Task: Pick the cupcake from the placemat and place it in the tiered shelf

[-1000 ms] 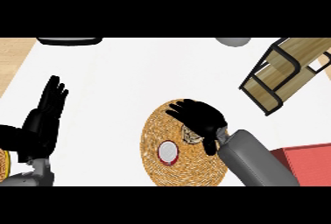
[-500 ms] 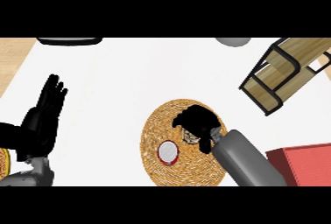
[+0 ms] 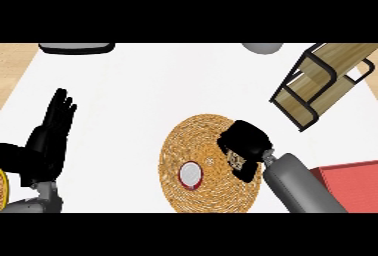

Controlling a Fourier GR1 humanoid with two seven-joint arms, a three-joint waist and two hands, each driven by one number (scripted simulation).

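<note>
1. The cupcake, mottled brown and cream, is held in the right hand above the round woven placemat.
2. The tiered shelf, wooden boards in a black frame, is sitting well apart at upper right.

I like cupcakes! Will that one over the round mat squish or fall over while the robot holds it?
Probably light: the cupcake looks small beside the right hand. Its mottled brown-and-cream top may be soft frosting, so it could smear. It is already in the right hand's grasp, over the woven placemat, and a sideways nudge might tip it.
</note>
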